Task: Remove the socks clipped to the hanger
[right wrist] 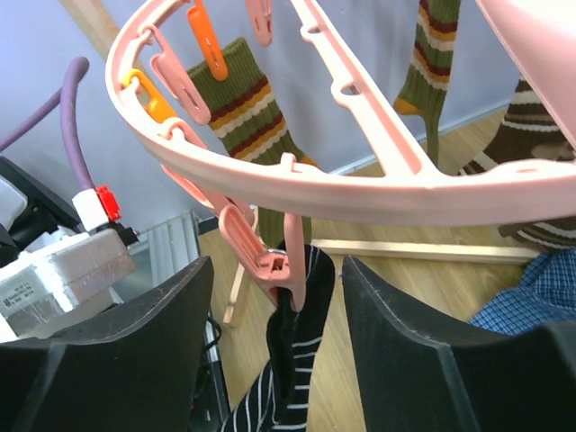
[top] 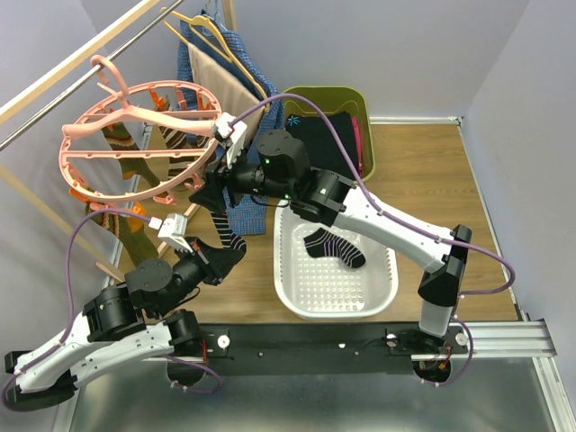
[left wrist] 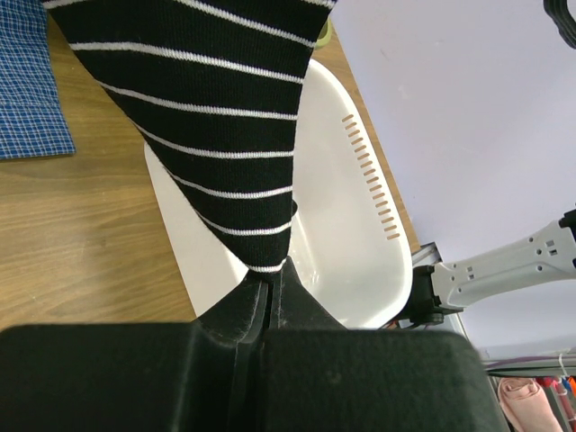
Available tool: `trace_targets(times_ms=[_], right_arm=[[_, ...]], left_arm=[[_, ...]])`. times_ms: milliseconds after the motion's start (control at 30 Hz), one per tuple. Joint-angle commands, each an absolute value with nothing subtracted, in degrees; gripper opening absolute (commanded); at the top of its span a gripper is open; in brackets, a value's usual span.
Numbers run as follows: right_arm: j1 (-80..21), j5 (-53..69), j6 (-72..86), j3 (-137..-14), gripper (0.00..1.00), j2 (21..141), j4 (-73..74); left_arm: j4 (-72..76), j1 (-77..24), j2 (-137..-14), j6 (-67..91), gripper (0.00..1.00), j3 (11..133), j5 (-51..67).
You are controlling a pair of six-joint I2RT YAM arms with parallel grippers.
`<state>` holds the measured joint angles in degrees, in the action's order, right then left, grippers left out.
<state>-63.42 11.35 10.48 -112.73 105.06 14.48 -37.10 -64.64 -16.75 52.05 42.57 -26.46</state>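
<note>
1. Worktop (top: 423,180): wood-grain boards. Pale lilac walls (top: 387,54) at far and right edges.
2. Pink ring hanger (right wrist: 360,193) hangs by the far left corner, with olive striped socks (right wrist: 236,101) clipped on.
3. Left claw (left wrist: 268,290) clamped on the tip of a black striped sock (left wrist: 216,135).
4. Right claw (right wrist: 274,288) apart, fingers flanking the clip (right wrist: 270,263) holding that sock.
5. White basket (top: 387,270) near the near edge holds another black sock (top: 335,247).

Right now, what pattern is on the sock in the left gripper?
The sock is black with thin white stripes; the left wrist view shows it best.
</note>
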Motion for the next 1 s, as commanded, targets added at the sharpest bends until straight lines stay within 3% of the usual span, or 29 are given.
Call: trace_targets(times_ms=[0,400,500,533,633,967], right_arm=[[-64.6,11.5,11.2,-115.0,0.66,106.2,11.0],[-65.0,7.7,13.8,-114.3,0.44,106.4,8.0],[-65.0,7.2,13.9,-113.7,0.31,106.1,7.7],[-65.0,7.0,13.9,-113.6,0.19,105.7,7.5],[-65.0,6.3,13.8,-112.4,0.01,105.3,7.3],[-65.0,5.5,13.4,-111.9,0.03,105.0,8.5]], left_arm=[[-36.5,-64.8,-16.5,52.4,0.00,42.5,-27.3],[-36.5,-64.8,-16.3,52.6,0.00,42.4,-27.2],[-36.5,-64.8,-16.4,52.6,0.00,42.4,-27.1],[-36.5,-64.8,-16.3,52.6,0.00,42.5,-27.1],[-36.5,-64.8,-16.4,52.5,0.00,42.4,-27.1],[-36.4,-64.8,-16.4,52.6,0.00,42.2,-26.9]])
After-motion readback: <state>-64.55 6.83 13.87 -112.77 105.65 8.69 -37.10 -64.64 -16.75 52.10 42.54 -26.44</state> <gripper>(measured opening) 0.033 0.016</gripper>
